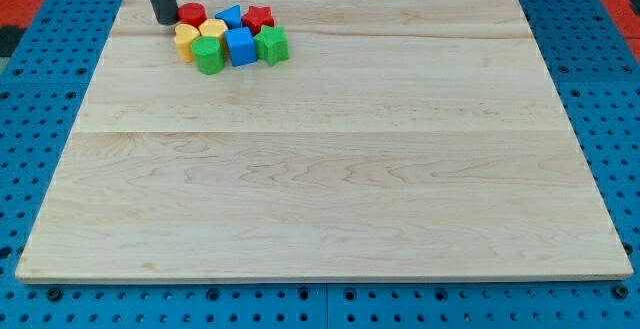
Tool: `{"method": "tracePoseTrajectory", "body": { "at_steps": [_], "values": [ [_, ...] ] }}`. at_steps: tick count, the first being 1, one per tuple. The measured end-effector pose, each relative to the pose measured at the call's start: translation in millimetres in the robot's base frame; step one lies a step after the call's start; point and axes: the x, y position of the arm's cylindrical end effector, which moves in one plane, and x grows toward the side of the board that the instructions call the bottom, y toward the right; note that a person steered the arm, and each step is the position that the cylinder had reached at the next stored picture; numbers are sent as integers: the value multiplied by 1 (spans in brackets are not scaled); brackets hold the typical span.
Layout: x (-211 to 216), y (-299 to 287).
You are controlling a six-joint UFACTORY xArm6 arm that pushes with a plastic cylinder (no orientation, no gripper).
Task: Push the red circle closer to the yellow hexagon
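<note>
The red circle [192, 13] lies near the view's top left on the wooden board [320, 169], touching the top of the cluster. The yellow hexagon [211, 30] sits just below and right of it, very close or touching. My tip [165, 19] is right against the red circle's left side; the dark rod rises out of the view's top.
The cluster also holds a yellow heart-like block [185, 39], a green round block [209, 56], a blue cube [240, 45], a green block [272, 45], a blue triangle [230, 15] and a red star [258, 17]. The board's top edge is close behind.
</note>
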Motion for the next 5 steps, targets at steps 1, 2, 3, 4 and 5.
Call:
{"method": "tracePoseTrajectory", "body": {
  "at_steps": [1,2,3,4,5],
  "values": [
    [-6,-2],
    [-6,11],
    [-6,16],
    [-6,18],
    [-1,18]
  ]
}}
